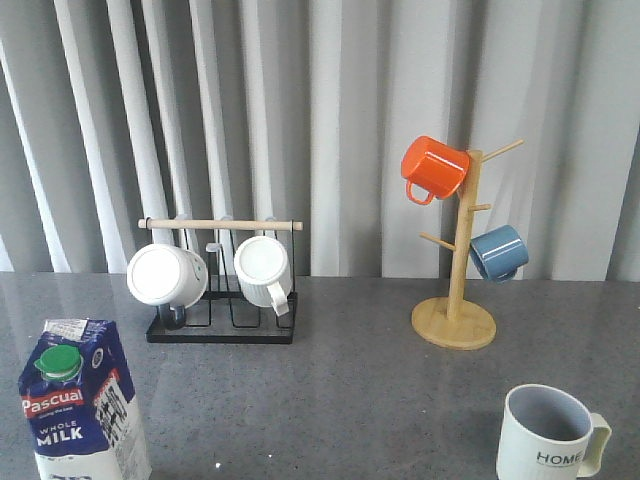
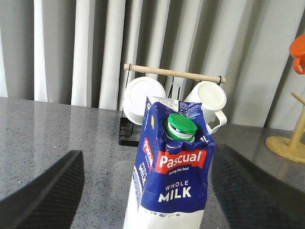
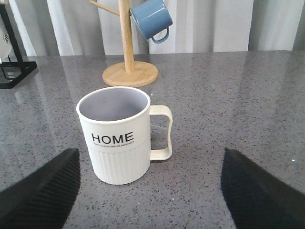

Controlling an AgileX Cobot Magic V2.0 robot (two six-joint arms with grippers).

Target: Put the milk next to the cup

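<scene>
The milk (image 1: 80,410), a blue and white carton with a green cap, stands upright at the front left of the table. In the left wrist view the milk (image 2: 174,186) stands in line with the gap of my open left gripper (image 2: 147,162); neither finger touches it. The cup (image 1: 550,435), a white "HOME" mug with a grey inside, stands at the front right, far from the milk. In the right wrist view the cup (image 3: 116,138) stands just ahead of my open, empty right gripper (image 3: 150,160), handle to its right. Neither gripper shows in the front view.
A black wire rack (image 1: 220,330) with two white ribbed mugs stands at the back left. A wooden mug tree (image 1: 455,325) holds an orange mug (image 1: 433,167) and a blue mug (image 1: 498,252) at the back right. Grey speckled tabletop lies between milk and cup.
</scene>
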